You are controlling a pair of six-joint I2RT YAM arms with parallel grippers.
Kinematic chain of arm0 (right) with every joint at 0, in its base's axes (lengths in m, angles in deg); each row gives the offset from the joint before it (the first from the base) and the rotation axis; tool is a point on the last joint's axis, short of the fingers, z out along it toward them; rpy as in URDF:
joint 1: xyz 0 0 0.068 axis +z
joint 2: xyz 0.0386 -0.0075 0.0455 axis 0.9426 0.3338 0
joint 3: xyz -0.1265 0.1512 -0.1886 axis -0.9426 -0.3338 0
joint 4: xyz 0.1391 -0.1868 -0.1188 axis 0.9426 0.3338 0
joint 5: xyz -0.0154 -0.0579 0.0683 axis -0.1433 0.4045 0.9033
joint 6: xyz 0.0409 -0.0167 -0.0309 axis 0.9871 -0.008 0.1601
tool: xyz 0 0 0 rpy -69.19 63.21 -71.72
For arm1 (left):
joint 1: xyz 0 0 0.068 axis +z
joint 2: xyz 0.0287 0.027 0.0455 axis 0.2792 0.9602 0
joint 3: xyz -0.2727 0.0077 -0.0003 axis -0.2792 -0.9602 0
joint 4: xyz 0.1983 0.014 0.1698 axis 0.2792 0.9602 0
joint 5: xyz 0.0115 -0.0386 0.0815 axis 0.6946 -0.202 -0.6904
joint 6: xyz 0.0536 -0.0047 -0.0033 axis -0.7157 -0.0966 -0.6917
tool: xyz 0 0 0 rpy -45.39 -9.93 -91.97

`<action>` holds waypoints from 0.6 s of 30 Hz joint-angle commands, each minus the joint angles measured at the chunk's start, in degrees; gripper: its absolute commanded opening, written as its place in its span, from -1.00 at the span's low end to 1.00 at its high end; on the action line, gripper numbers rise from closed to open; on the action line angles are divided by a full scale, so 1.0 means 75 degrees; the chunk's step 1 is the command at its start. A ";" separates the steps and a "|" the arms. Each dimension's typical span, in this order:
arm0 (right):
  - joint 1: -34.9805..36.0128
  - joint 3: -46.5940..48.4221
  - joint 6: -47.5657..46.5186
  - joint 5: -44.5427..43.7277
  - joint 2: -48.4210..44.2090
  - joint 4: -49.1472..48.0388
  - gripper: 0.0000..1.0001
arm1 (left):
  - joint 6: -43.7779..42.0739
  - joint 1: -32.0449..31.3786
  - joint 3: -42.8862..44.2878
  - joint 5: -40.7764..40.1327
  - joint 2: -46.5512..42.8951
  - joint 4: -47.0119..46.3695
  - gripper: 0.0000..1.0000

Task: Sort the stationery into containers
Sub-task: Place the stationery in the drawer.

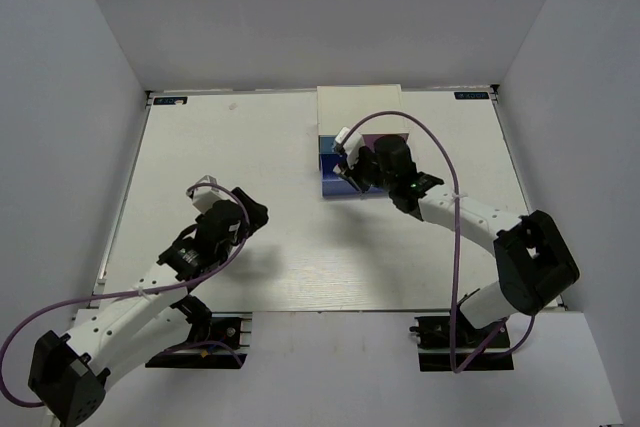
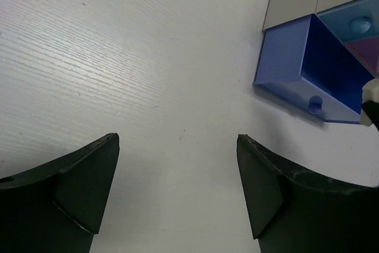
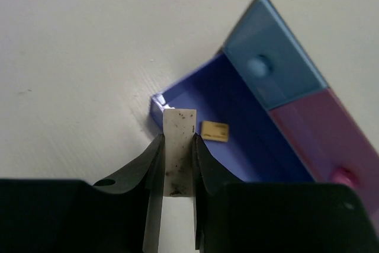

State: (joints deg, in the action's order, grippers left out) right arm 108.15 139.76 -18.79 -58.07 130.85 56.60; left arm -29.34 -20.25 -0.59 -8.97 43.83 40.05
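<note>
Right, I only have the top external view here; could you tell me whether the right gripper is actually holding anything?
Observer: Yes, the right gripper is clamped on a flat white eraser.
Operator: Thank you. Is anything in a drawer yet?
Observer: One tan eraser lies inside the open purple-blue drawer.
Operator: And could you check the left gripper for me?
Observer: The left gripper is open, with nothing between its fingers.

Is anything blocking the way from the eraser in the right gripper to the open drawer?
Nothing visible does. The right gripper holds the white eraser at the front edge of the open purple-blue drawer; inside shows only a small tan eraser, off to one side.
</note>
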 commanded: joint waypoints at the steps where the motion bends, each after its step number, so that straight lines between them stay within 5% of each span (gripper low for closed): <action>1: -0.0273 0.0340 -0.0531 0.0339 -0.0164 -0.0147 -1.00 | -0.0075 0.0034 -0.0052 0.0170 0.0070 -0.0424 0.81; 7: -0.0789 0.0551 -0.1187 0.0598 0.0269 -0.0017 -1.00 | -0.0215 0.0034 -0.0052 0.0171 0.0293 -0.0577 0.81; 11: -0.0976 0.0925 -0.1211 0.0235 0.0702 -0.0030 -0.40 | -0.0216 0.0034 -0.0052 0.0241 0.0375 -0.0660 0.81; 15: -0.1152 0.1266 -0.1200 0.0281 0.1031 0.0134 -0.12 | -0.0216 0.0034 -0.0052 0.0241 0.0445 -0.0660 0.81; 18: -0.1246 0.1348 -0.1176 0.0479 0.1090 0.0193 -0.12 | -0.0216 0.0034 -0.0052 0.0241 0.0445 -0.0660 0.81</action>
State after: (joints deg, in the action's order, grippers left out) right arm 99.43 147.08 -27.23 -55.82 139.07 58.07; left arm -30.39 -20.25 -0.81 -7.48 47.39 35.96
